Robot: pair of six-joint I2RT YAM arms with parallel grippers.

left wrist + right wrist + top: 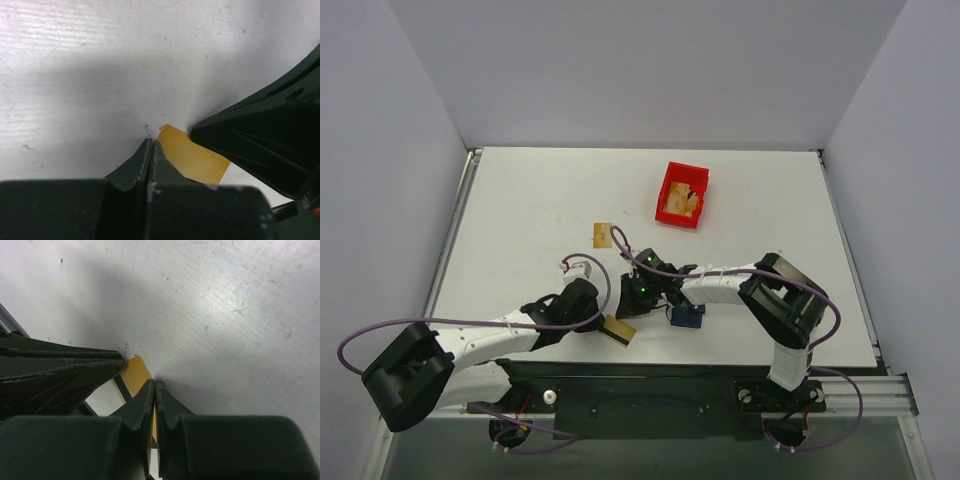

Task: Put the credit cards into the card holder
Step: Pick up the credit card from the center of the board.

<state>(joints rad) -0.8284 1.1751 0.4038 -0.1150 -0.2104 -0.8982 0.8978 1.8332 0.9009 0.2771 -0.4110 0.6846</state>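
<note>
Counter [540, 200] is plain white, and up close in both wrist views it's pretty scuffed and speckled. Bare pale grey walls [650, 70] box it in on the far side and both flanks.

Only one container out there: a red bin [672, 214] sitting toward the far right part of the counter. There's something tan-brown [688, 200] in it, but I can't make out what it is from the overhead.

The card holder [687, 316] is the little navy thing close to the near edge, a bit right of the middle, right beside my right arm's wrist. I can't tell if it's folded shut or lying open.

One card [603, 235] lies flat by itself around the middle of the counter, well apart from everything else. The striped card [620, 331] is down by the near edge, left of the card holder, with both arms meeting over it.

My left fingers [142, 160] are clenched with their tips at that card's edge. My right fingers [167, 405] are clenched too, with a sliver of yellow showing in the seam between them. I can't tell whether either pair really has it pinched or is just pressing on it.
</note>
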